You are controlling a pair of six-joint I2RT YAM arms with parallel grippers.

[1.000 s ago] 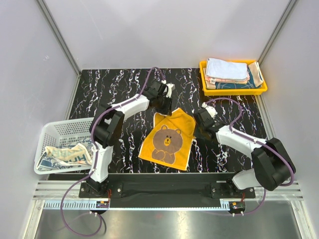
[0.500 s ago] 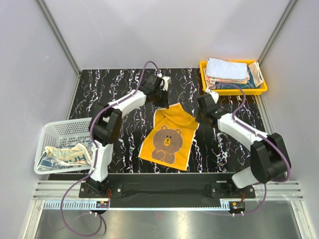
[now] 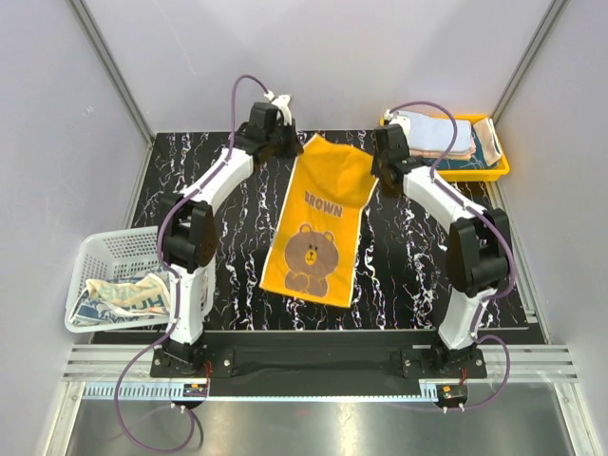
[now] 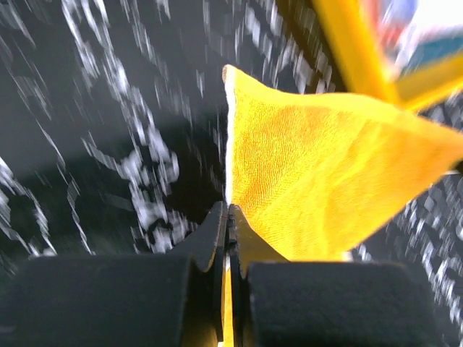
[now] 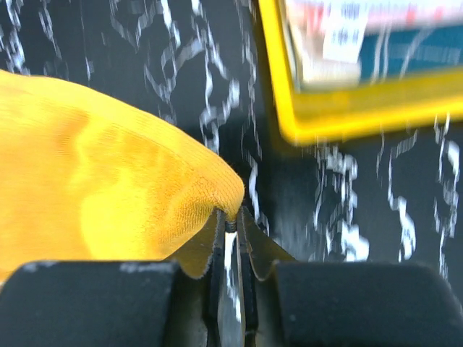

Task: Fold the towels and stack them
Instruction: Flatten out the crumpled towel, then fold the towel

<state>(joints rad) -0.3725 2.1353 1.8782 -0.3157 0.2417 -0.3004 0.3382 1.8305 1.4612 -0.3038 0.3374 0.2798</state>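
Neatly folded towels in yellow tray

The orange-yellow towel is stretched out lengthwise in the middle of the tabletop, printed side up, showing the word BROWN above a brown cartoon bear. Its near end lies flat, and its far end is raised and pulled taut between its two far corners. The left hand pinches the far-left corner and the right hand the far-right one. Both close tightly on the cloth edge in the wrist views.

At the far right, folded towels sit stacked in the yellow tray, a pale one on top, with pink and teal below. At the near left, crumpled towels lie in the white basket.
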